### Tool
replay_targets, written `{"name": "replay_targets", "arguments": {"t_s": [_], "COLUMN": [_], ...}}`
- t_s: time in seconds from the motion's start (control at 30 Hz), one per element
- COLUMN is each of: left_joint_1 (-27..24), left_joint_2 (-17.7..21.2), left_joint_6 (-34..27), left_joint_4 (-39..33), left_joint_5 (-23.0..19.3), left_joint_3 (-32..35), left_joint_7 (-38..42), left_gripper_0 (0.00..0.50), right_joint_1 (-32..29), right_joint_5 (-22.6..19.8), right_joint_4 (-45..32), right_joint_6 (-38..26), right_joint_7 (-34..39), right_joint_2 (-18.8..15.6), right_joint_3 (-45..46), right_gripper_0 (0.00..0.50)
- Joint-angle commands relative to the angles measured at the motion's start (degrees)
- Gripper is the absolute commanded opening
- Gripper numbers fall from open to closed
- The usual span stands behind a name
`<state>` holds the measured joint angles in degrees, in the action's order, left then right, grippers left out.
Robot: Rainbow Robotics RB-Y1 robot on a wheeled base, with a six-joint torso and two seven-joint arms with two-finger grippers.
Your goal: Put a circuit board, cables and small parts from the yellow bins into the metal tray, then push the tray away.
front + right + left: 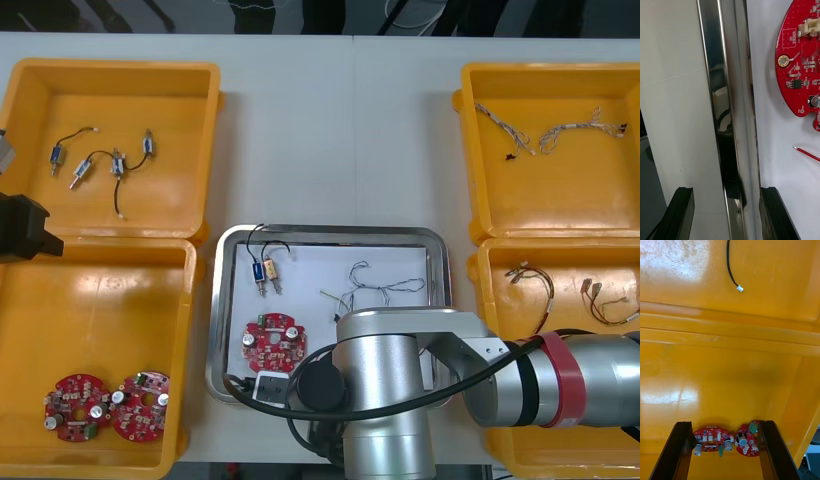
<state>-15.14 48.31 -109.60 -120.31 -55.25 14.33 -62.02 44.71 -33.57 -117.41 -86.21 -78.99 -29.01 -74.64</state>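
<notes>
A light table [340, 130] carries yellow plastic bins [110, 68]. At its centre the shiny rectangular metal tray [222, 300] already holds a round red circuit board [272, 340], cables [375, 285] and small metal parts [263, 272]. The right gripper [726, 193], fingers spread, straddles the tray's rim near 7 o'clock, likely bracing to push toward 12. The left gripper [724, 427] hangs spread at 9 o'clock.

Bright, even overhead light; glare on the metal tray [713, 75] rim.
</notes>
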Motion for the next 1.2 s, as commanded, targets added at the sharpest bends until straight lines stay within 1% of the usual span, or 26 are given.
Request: {"name": "replay_targets", "arguments": {"t_s": [0.03, 0.5, 0.53, 0.57, 0.6, 0.63, 0.67, 0.73, 0.83, 0.93, 1.1, 1.2], "left_joint_1": [1.1, 1.1, 1.1, 1.1, 1.1, 1.1, 1.1, 1.1, 1.1, 1.1, 1.1, 1.1], "left_joint_2": [2.8, 2.8, 2.8, 2.8, 2.8, 2.8, 2.8, 2.8, 2.8, 2.8, 2.8, 2.8], "left_joint_6": [-0.4, -0.4, -0.4, -0.4, -0.4, -0.4, -0.4, -0.4, -0.4, -0.4, -0.4, -0.4], "left_joint_4": [-1.9, -1.9, -1.9, -1.9, -1.9, -1.9, -1.9, -1.9, -1.9, -1.9, -1.9, -1.9], "left_joint_5": [0.6, 0.6, 0.6, 0.6, 0.6, 0.6, 0.6, 0.6, 0.6, 0.6, 0.6, 0.6], "left_joint_3": [1.3, 1.3, 1.3, 1.3, 1.3, 1.3, 1.3, 1.3, 1.3, 1.3, 1.3, 1.3], "left_joint_7": [-5.9, -5.9, -5.9, -5.9, -5.9, -5.9, -5.9, -5.9, -5.9, -5.9, -5.9, -5.9], "left_gripper_0": [0.500, 0.500, 0.500, 0.500, 0.500, 0.500, 0.500, 0.500, 0.500, 0.500, 0.500, 0.500], "right_joint_1": [1.5, 1.6, 1.7, 1.7, 1.7, 1.6, 1.7, 1.7, 1.9, 2.2, 3.1, 3.9], "right_joint_5": [0.4, 0.5, 0.6, 0.6, 0.7, 0.7, 0.8, 1.0, 1.2, 1.3, 1.2, 0.6], "right_joint_4": [0.5, -0.1, -0.1, -0.1, -0.1, -0.1, -0.1, -0.3, -0.5, -0.7, -1.1, -1.2], "right_joint_6": [2.2, 1.6, 1.5, 1.5, 1.5, 1.4, 1.5, 1.4, 1.3, 1.0, 0.8, 0.8], "right_joint_7": [0.3, 0.6, 0.4, 0.4, 0.4, 0.3, 0.2, 0.1, 0.0, -0.3, -0.8, -1.5], "right_joint_2": [1.5, 1.9, 1.9, 1.9, 2.0, 2.0, 2.0, 2.1, 2.2, 2.2, 1.8, 0.9], "right_joint_3": [-0.9, -1.0, -1.0, -1.0, -1.0, -1.0, -1.0, -1.0, -1.0, -0.9, -1.0, -1.0], "right_gripper_0": [0.500, 0.500, 0.425, 0.379, 0.285, 0.243, 0.225, 0.161, 0.130, 0.113, 0.111, 0.108]}}
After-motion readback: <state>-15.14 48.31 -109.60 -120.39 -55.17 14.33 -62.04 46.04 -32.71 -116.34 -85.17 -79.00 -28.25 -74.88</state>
